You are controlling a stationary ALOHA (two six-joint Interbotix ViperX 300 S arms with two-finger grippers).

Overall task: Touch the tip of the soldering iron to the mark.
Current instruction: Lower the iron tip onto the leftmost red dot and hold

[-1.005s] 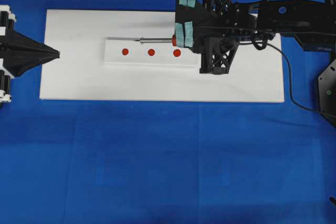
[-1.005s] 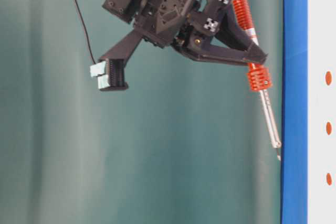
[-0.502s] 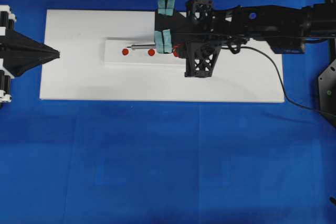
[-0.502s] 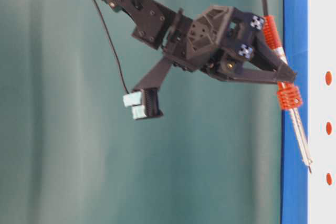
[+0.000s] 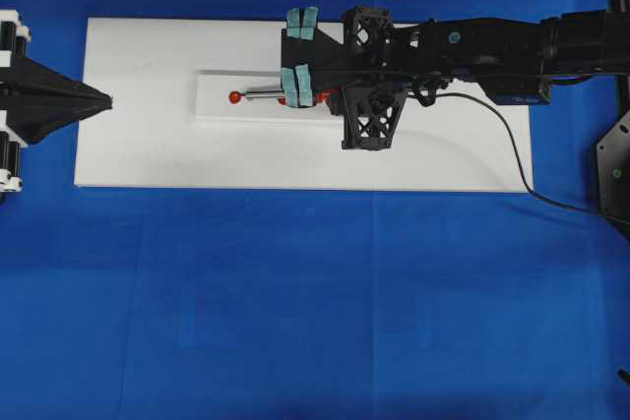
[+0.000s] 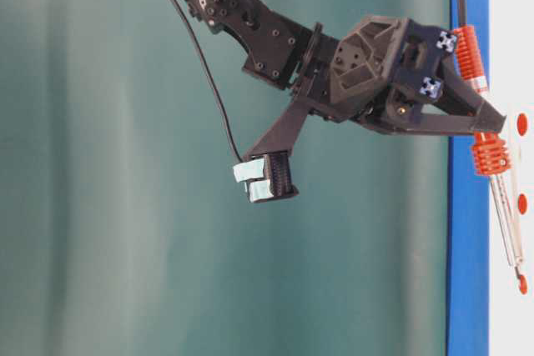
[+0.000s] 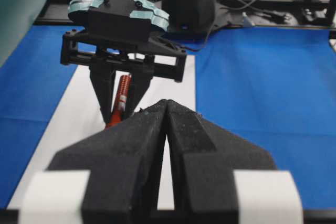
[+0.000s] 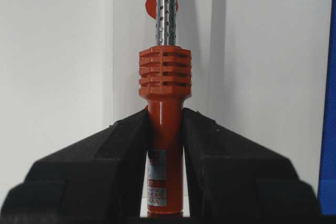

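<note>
Overhead: the right gripper (image 5: 313, 97) reaches in from 3 o'clock over the white block (image 5: 221, 110) on the white board (image 5: 148, 145), which rests on the blue surface (image 5: 295, 302); the soldering iron (image 5: 264, 95) points toward 9 o'clock, its tip at the end dot (image 5: 235, 97), the mark. The left gripper (image 5: 98, 100) sits at the board's 9 o'clock edge. Table-level: the iron's tip meets the lowest dot (image 6: 522, 283); the mark (image 6: 522, 203) lies at the tip. Left wrist: jaws closed, empty. Right wrist: jaws clamp the orange handle.
</note>
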